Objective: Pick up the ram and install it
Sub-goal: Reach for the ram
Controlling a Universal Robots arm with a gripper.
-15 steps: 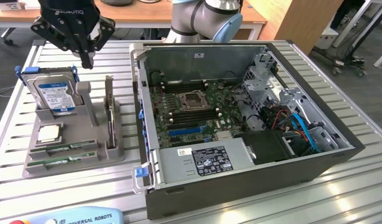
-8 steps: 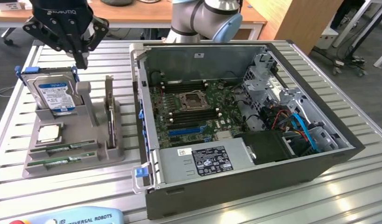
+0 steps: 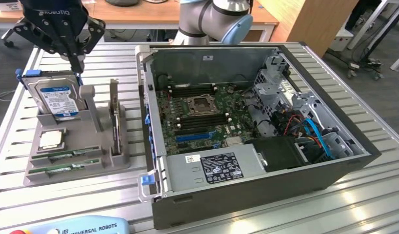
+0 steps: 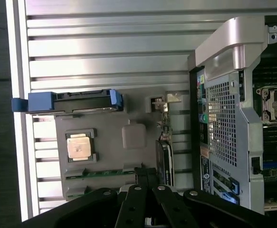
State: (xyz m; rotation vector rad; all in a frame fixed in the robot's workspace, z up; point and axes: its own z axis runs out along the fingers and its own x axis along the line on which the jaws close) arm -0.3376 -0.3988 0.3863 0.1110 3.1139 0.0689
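Note:
Two ram sticks (image 3: 69,166) lie as thin green strips in the front slots of a grey holder (image 3: 82,146) on the slatted table. In the wrist view one ram strip (image 4: 100,174) shows just left of the fingertips. My black gripper (image 3: 76,67) hangs shut and holds nothing, above the holder's rear beside the hard drive (image 3: 56,97). The wrist view has the gripper (image 4: 146,175) with its tips pressed together over the holder (image 4: 109,123). The open computer case (image 3: 251,126) lies at the exterior view's right, with the motherboard (image 3: 199,109) and its dark memory slots exposed.
A square silver processor (image 3: 51,139) sits in the holder in front of the upright blue-labelled drive. A thin upright card (image 3: 113,114) stands at the holder's side nearest the case. A teach pendant (image 3: 76,226) lies at the table's front edge. Desks stand behind.

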